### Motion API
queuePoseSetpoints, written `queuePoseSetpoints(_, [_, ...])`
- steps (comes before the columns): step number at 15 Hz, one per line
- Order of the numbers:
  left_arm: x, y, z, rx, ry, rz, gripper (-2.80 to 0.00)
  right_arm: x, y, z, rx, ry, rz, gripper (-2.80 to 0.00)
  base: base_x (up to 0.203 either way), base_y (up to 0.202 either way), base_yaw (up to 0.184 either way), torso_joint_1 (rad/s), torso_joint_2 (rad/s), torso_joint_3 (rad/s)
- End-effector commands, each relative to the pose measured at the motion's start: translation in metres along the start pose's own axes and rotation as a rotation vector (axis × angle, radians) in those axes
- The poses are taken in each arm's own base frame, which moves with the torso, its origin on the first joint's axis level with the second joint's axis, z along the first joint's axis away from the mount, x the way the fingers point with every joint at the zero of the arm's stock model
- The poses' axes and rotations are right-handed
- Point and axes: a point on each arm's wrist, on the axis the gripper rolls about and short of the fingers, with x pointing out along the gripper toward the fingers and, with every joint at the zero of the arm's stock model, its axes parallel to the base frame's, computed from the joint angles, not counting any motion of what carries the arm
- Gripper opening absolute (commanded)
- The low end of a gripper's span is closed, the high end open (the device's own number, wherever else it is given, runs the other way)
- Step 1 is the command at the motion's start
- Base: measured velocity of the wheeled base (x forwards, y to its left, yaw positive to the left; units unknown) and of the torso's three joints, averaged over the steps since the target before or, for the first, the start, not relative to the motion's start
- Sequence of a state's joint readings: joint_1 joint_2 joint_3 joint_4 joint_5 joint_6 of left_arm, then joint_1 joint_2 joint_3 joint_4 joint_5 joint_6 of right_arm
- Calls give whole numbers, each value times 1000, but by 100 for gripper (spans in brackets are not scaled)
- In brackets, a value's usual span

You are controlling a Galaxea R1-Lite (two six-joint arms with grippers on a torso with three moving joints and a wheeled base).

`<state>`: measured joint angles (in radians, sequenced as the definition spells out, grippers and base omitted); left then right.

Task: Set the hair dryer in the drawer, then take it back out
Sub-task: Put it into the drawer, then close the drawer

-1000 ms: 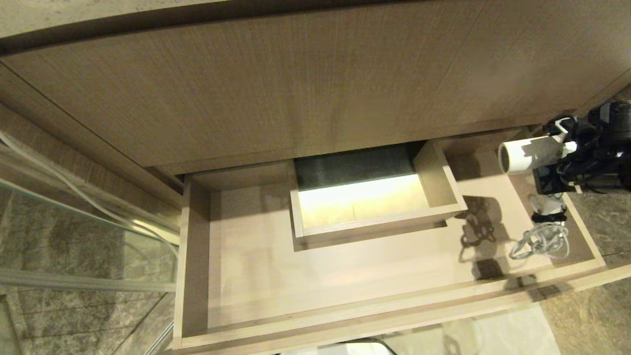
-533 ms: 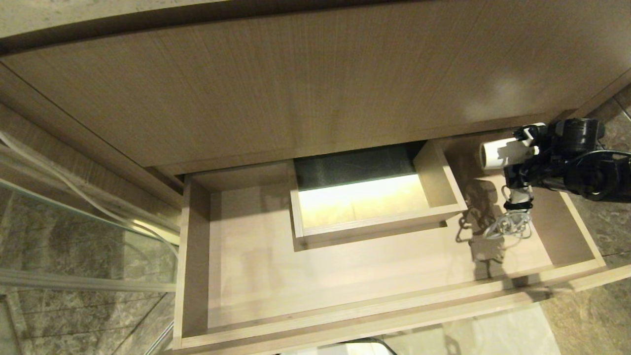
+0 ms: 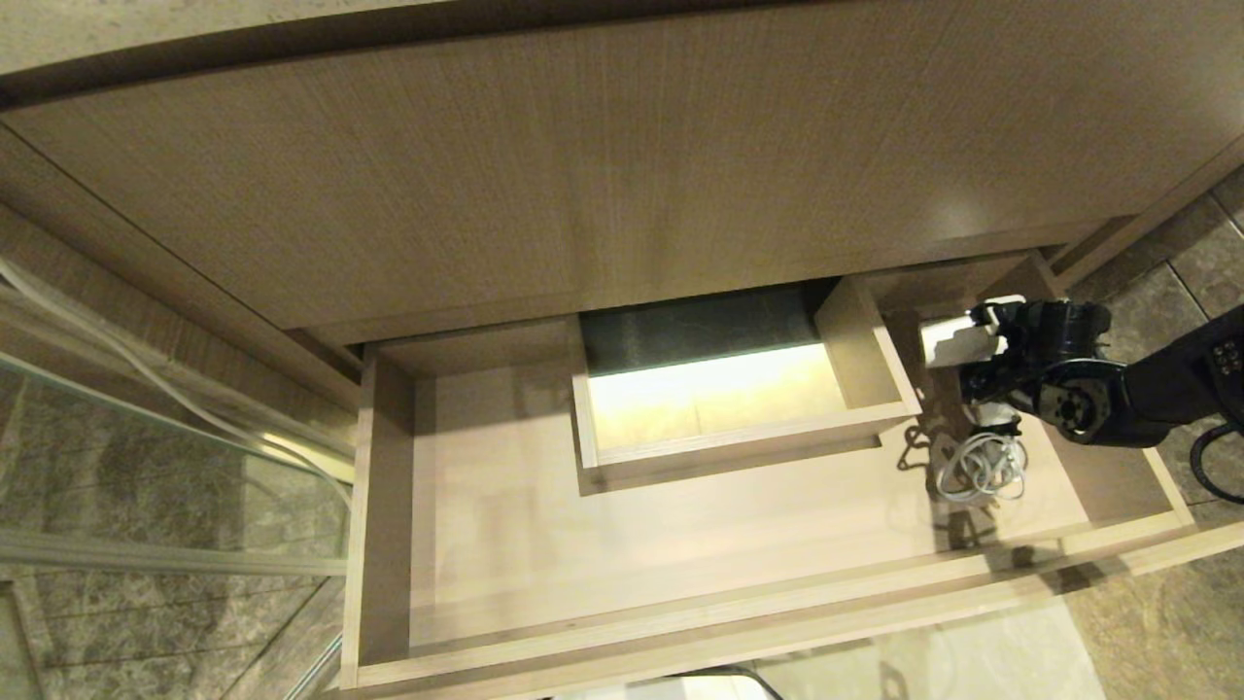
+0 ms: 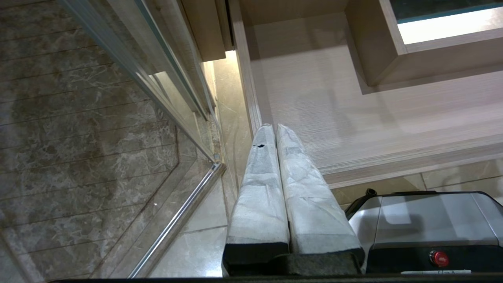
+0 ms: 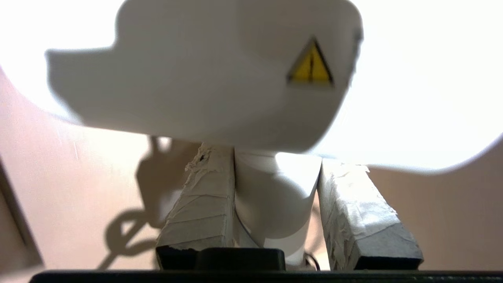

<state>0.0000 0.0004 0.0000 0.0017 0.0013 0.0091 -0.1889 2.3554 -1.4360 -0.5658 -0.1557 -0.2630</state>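
Note:
The beige wood-grain drawer [image 3: 680, 637] stands pulled open, with a boxed rectangular cut-out [image 3: 855, 350] in its pale floor. My right gripper [image 3: 989, 377] is low over the drawer's right end, shut on the handle of the white hair dryer [image 3: 954, 340]. The barrel points left toward the cut-out box. In the right wrist view the hair dryer [image 5: 204, 70] fills the frame, and the taped fingers [image 5: 200, 200] clamp its handle. The coiled cord [image 3: 982, 472] hangs down to the drawer floor. The left gripper [image 4: 273, 127] is parked at the drawer's [image 4: 353, 118] left front corner, shut and empty.
A taller plain wood-grain front [image 3: 583, 165] rises behind the drawer. A glass panel with a metal rail [image 3: 165, 418] stands to the left over marble floor. The robot's grey base [image 4: 424, 220] sits below the drawer front. The drawer's left and middle floor holds nothing.
My right gripper has carried the hair dryer left and down, from above the drawer's right wall to inside its right end. The cord coil came with it and now reaches the floor.

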Motion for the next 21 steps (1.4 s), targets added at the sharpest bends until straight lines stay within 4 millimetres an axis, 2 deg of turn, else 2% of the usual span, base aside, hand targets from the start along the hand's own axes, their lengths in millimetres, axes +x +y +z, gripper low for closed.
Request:
queuePoseSetpoints(1, [0, 0, 0, 0, -1, 0, -280, 12, 8, -20, -18, 67, 38, -280, 0, 0, 0, 0, 0, 0])
queuePoseSetpoints(2, [0, 0, 0, 0, -1, 0, -280, 14, 8, -19, -19, 62, 39, 0, 0, 0, 0, 0, 0, 0])
queuePoseSetpoints(4, [0, 0, 0, 0, -1, 0, -280, 15, 6, -8, -19, 31, 33, 0, 0, 0, 0, 0, 0, 0])
queuePoseSetpoints(5, [0, 0, 0, 0, -1, 0, -280, 10, 2, 5, -17, 1, 31, 0, 0, 0, 0, 0, 0, 0])
queuePoseSetpoints(7, [0, 0, 0, 0, -1, 0, -280, -7, -10, 34, -14, -44, 42, 0, 0, 0, 0, 0, 0, 0])
queuePoseSetpoints(8, [0, 0, 0, 0, -1, 0, -280, -23, -19, 51, -12, -63, 57, 0, 0, 0, 0, 0, 0, 0])
queuePoseSetpoints(10, [0, 0, 0, 0, -1, 0, -280, -69, -39, 84, -8, -75, 107, 0, 0, 0, 0, 0, 0, 0])
queuePoseSetpoints(11, [0, 0, 0, 0, -1, 0, -280, -99, -49, 98, -7, -63, 134, 0, 0, 0, 0, 0, 0, 0])
queuePoseSetpoints(14, [0, 0, 0, 0, -1, 0, -280, -198, -69, 120, 5, -25, 211, 0, 0, 0, 0, 0, 0, 0])
queuePoseSetpoints(15, [0, 0, 0, 0, -2, 0, -280, -234, -74, 122, 8, -26, 226, -280, 0, 0, 0, 0, 0, 0])
queuePoseSetpoints(18, [0, 0, 0, 0, -1, 0, -280, -333, -83, 108, 5, 18, 253, -280, 0, 0, 0, 0, 0, 0])
queuePoseSetpoints(20, [0, 0, 0, 0, -1, 0, -280, -388, -87, 93, -2, 42, 238, -280, 0, 0, 0, 0, 0, 0])
queuePoseSetpoints(21, [0, 0, 0, 0, -1, 0, -280, -410, -89, 85, -7, 52, 217, -280, 0, 0, 0, 0, 0, 0])
